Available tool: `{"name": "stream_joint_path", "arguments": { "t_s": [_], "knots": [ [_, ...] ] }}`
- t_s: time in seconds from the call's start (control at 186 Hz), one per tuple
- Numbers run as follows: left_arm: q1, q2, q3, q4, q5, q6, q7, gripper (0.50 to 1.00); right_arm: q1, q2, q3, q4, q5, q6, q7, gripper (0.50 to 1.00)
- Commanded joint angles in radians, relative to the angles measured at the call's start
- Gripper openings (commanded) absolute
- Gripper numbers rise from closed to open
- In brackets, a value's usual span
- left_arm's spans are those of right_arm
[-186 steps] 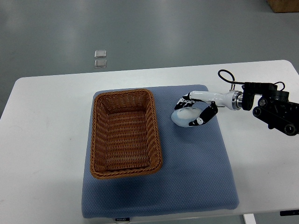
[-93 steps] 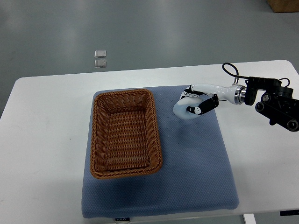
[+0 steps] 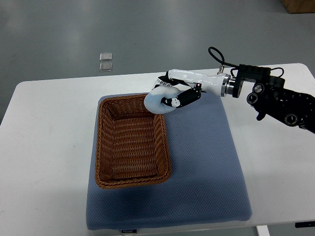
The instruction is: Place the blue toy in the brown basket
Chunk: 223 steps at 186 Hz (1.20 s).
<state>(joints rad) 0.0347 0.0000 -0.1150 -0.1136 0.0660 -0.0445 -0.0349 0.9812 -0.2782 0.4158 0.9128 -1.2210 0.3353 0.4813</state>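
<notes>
The right hand (image 3: 172, 93) reaches in from the right edge to the upper middle of the frame, its fingers curled around the blue toy (image 3: 156, 102) — a pale, rounded thing. The toy hangs over the upper right corner of the basket (image 3: 132, 140), seemingly just above the rim, though contact is hard to judge from this steep view. The basket sits on the left part of a blue mat (image 3: 206, 167) on a white table (image 3: 44, 147).
</notes>
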Motion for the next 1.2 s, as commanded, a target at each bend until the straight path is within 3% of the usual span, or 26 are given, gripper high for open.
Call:
{"name": "stream_joint_path", "arguments": {
  "t_s": [0.0,0.183,0.419,0.43,0.435,0.44,0.446,0.451,0.456,0.462,0.467,0.473,0.478,0.489,0.494,0.499,0.505,0.51,0.516,0.537,0.881,1.192],
  "knots": [
    [0.001,0.000,0.000,0.000,0.000,0.000,0.000,1.000,0.008,0.079,-0.011,-0.014,-0.011,-0.009,-0.006,0.500],
    [0.001,0.000,0.000,0.000,0.000,0.000,0.000,1.000,0.008,0.224,-0.014,-0.118,-0.015,-0.029,-0.058,0.500],
    [0.001,0.000,0.000,0.000,0.000,0.000,0.000,1.000,-0.001,0.277,-0.054,-0.137,-0.014,-0.096,-0.075,0.500],
    [-0.001,0.000,0.000,0.000,0.000,0.000,0.001,1.000,-0.001,0.277,-0.055,-0.137,-0.014,-0.099,-0.075,0.511],
    [-0.001,0.000,0.000,0.000,0.000,0.000,0.000,1.000,-0.001,0.277,-0.055,-0.137,-0.012,-0.102,-0.075,0.545],
    [-0.001,0.000,0.000,0.000,0.000,0.000,0.000,1.000,-0.001,0.277,-0.055,-0.137,-0.012,-0.102,-0.075,0.545],
    [0.001,0.000,0.000,0.000,0.000,0.000,0.000,1.000,-0.003,0.277,-0.055,-0.137,-0.012,-0.104,-0.075,0.588],
    [0.001,0.000,0.000,0.000,0.000,0.000,0.000,1.000,-0.003,0.277,-0.055,-0.137,-0.012,-0.104,-0.075,0.588],
    [0.001,0.000,0.000,0.000,0.000,0.000,0.000,1.000,-0.004,0.277,-0.057,-0.137,-0.011,-0.105,-0.075,0.639],
    [0.001,0.000,0.000,0.000,0.000,0.000,0.000,1.000,-0.004,0.277,-0.057,-0.137,-0.011,-0.105,-0.075,0.639],
    [0.001,0.000,0.000,0.000,0.000,0.000,0.001,1.000,-0.006,0.277,-0.057,-0.137,-0.009,-0.105,-0.075,0.694],
    [0.001,0.000,0.000,0.000,0.000,0.000,0.001,1.000,-0.006,0.277,-0.057,-0.137,-0.009,-0.105,-0.075,0.695],
    [0.001,0.000,0.000,0.000,0.000,0.000,0.001,1.000,-0.007,0.278,-0.057,-0.137,-0.008,-0.107,-0.075,0.749],
    [0.001,0.000,0.000,0.000,0.000,0.000,0.001,1.000,-0.007,0.278,-0.057,-0.137,-0.008,-0.107,-0.075,0.750],
    [0.001,0.000,0.000,0.000,0.000,0.000,0.000,1.000,-0.009,0.278,-0.057,-0.138,-0.005,-0.108,-0.075,0.804],
    [0.001,0.000,0.000,0.000,0.000,0.000,0.000,1.000,-0.009,0.278,-0.057,-0.138,-0.005,-0.108,-0.075,0.805],
    [0.001,0.000,0.000,0.000,0.000,0.000,0.001,1.000,-0.010,0.278,-0.058,-0.138,-0.002,-0.107,-0.075,0.854],
    [0.001,0.000,0.000,0.000,0.000,0.000,0.001,1.000,-0.010,0.278,-0.058,-0.138,-0.002,-0.107,-0.075,0.854],
    [0.001,0.000,0.000,0.000,0.000,0.000,0.000,1.000,-0.012,0.278,-0.060,-0.137,-0.002,-0.108,-0.075,0.890],
    [0.001,0.000,0.000,0.000,0.000,0.000,0.000,1.000,-0.016,0.278,-0.060,-0.138,0.000,-0.108,-0.075,0.913],
    [0.001,0.000,0.000,0.000,0.000,0.000,0.000,1.000,-0.024,0.271,-0.060,-0.141,0.037,-0.094,-0.073,0.913],
    [0.001,0.000,0.000,0.000,0.000,0.000,0.000,1.000,-0.036,0.162,-0.057,-0.149,0.511,-0.090,-0.108,0.915]
  ]
}}
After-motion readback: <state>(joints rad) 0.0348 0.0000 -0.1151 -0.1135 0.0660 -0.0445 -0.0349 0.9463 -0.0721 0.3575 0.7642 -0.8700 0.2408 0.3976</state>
